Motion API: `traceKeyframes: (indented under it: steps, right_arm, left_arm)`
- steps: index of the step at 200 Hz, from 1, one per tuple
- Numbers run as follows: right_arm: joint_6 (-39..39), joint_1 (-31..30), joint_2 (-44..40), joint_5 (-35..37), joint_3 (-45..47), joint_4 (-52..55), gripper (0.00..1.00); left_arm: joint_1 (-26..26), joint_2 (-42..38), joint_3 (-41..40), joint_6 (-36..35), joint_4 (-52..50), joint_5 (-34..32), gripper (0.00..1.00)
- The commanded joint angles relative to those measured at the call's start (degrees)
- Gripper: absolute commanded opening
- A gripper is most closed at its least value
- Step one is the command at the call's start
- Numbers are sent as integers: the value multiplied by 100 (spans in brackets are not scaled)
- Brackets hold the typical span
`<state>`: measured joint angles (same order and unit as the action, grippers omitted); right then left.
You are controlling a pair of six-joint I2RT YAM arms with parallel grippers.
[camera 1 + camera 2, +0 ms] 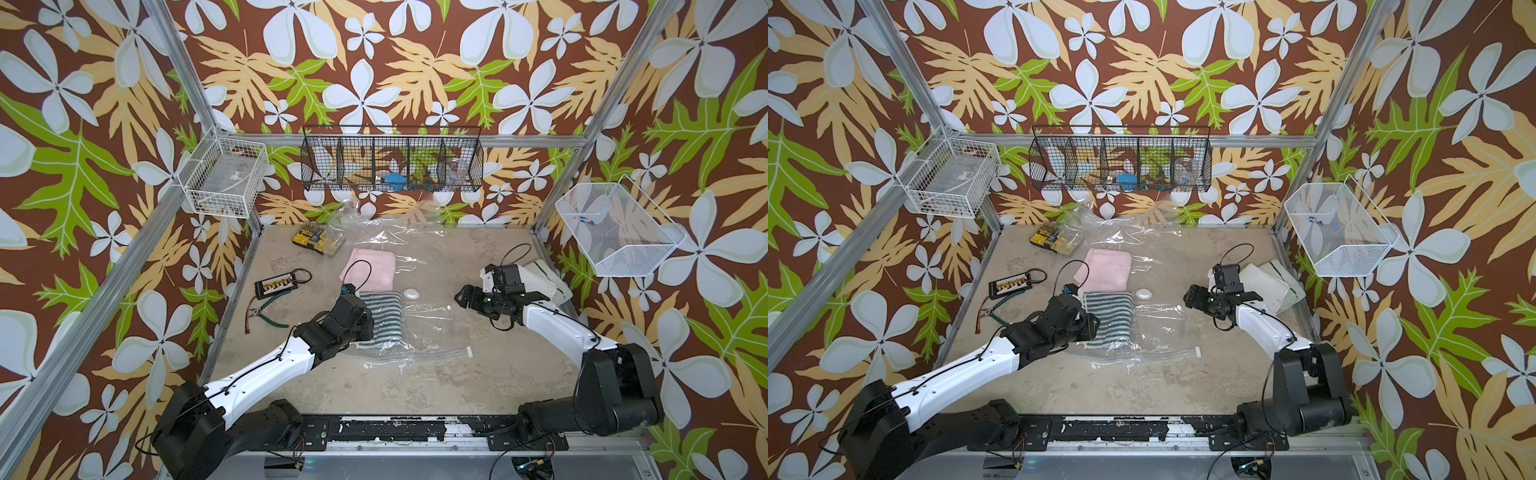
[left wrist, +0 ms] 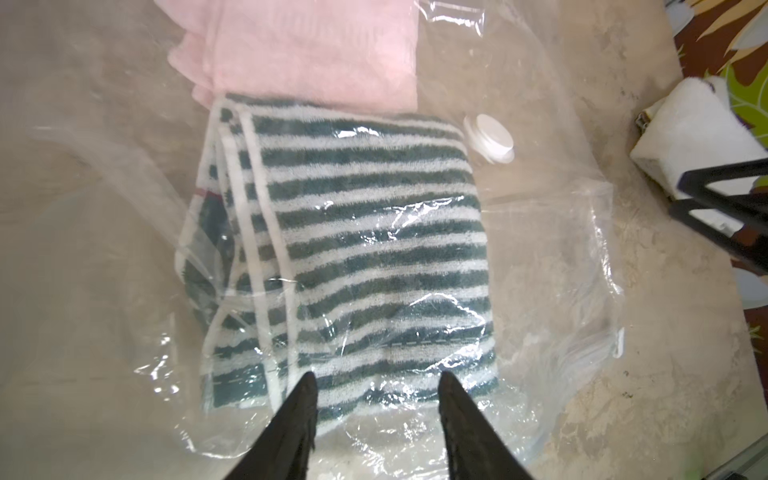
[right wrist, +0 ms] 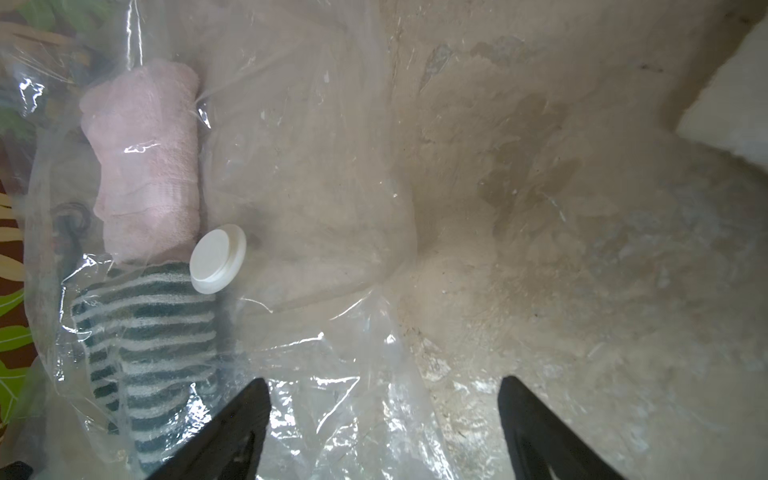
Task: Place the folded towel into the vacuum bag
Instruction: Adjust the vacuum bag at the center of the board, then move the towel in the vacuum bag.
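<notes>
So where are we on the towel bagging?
Done: the striped towel lies in the vacuum bag, next to the pink towel. In hand: nothing; left gripper and right gripper are both open, empty. Left: a white folded towel sits outside the bag by the right arm; whether the zip strip is closed, I can't tell.

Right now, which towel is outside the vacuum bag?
The white towel by the right arm; the pink towel and striped towel lie inside the vacuum bag.
</notes>
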<state>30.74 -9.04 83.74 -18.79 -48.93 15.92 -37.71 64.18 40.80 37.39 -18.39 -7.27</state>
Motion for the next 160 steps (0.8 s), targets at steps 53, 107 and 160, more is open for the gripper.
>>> traceKeyframes:
  steps: [53, 107, 160]
  right_arm:
    - [-319, 16, 658, -589, 251, -172, 84]
    - [-222, 7, 888, -916, 402, -531, 61]
    - [-343, 91, -64, 62, -96, 362, 71]
  left_arm:
    - [1346, -1027, -340, 150, -766, 258, 67]
    - [1930, -984, -568, 127, -438, 769, 67]
    - [1627, -610, 686, -630, -1010, 467, 68]
